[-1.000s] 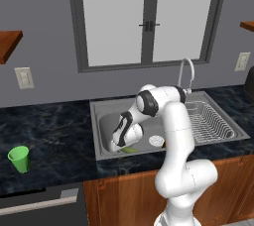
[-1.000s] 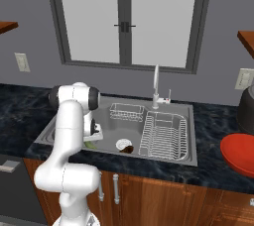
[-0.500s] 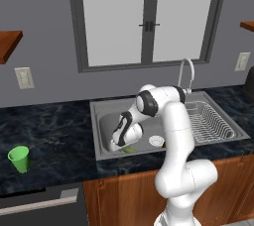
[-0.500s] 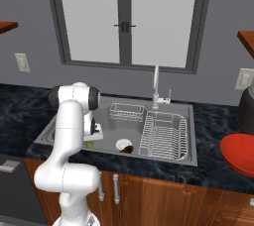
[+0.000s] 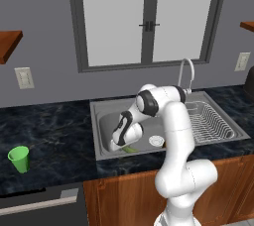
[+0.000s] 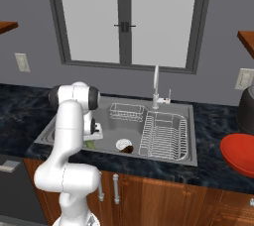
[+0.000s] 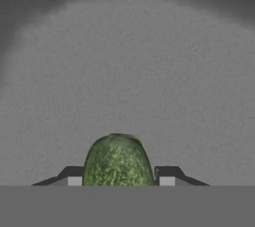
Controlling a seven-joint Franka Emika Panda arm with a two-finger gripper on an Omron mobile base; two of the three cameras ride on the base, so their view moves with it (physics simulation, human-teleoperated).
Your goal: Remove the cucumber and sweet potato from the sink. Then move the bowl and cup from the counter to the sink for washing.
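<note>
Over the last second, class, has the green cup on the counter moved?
No. In the left base view the cup stands at the same spot on the dark counter, equally far left of the sink as before.

The cucumber (image 7: 117,161) is mottled green, speckled with paler yellow-green flecks. The sink (image 5: 109,121) is plain matt grey steel, with a round white drain (image 5: 156,141) and a pale silver wire rack (image 5: 211,121). The tabletop (image 5: 49,136) is black marble veined in dark blue-grey. At lower left of the left base view the cup (image 5: 19,159) is bright plain green. At the right edge of the right base view the bowl (image 6: 239,153) is plain red. The cabinet fronts (image 6: 163,197) are reddish-brown wood grain.
</note>
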